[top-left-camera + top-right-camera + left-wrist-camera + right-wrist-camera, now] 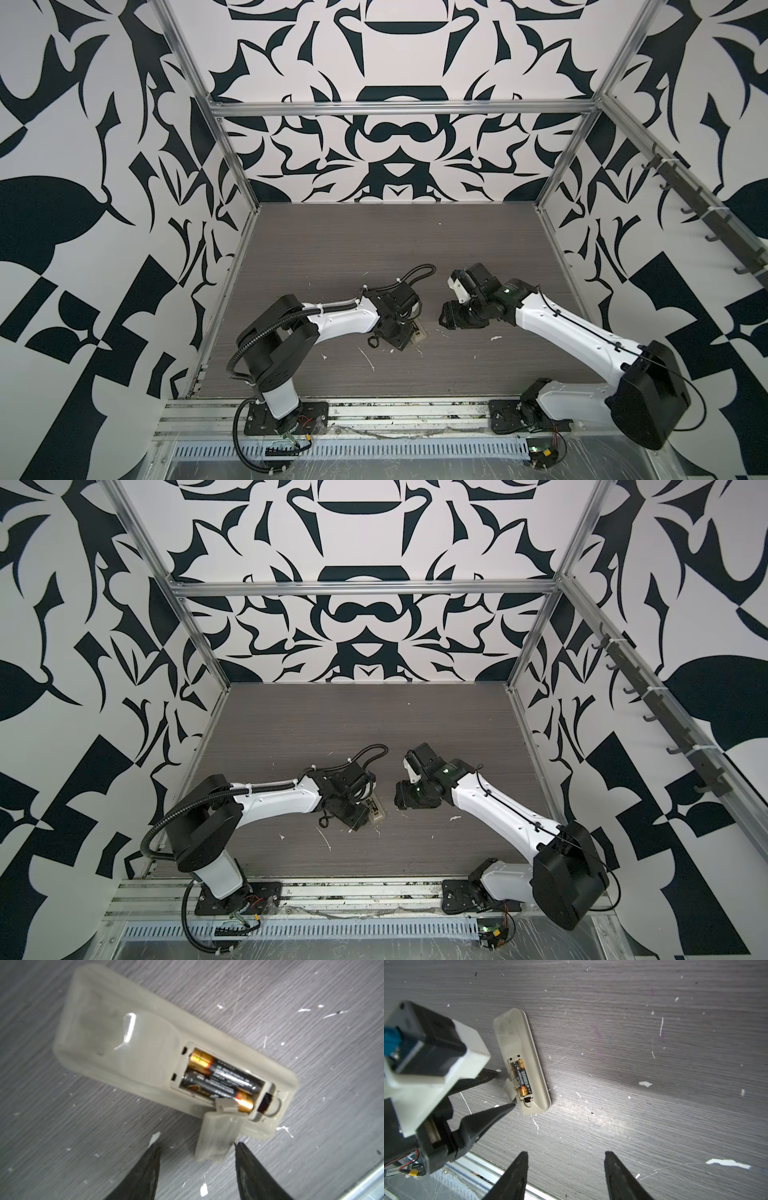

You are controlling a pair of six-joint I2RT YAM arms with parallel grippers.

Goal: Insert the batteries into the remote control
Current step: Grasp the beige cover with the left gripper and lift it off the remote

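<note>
We're over the grey wood-grain table, visible in both top views, and it's scuffed all over, with white flecks and scratches everywhere. Just toward six o'clock from its middle lies the remote control, flat on the boards with its pale back up, running roughly eleven to five. Up close we see its translucent battery cover is off. One end is tipped against the remote's long edge by the open recess and the other is down on the table. At the remote's seven o'clock there's a long white streak. Out at three o'clock, well apart, we have a small white fleck.
</note>
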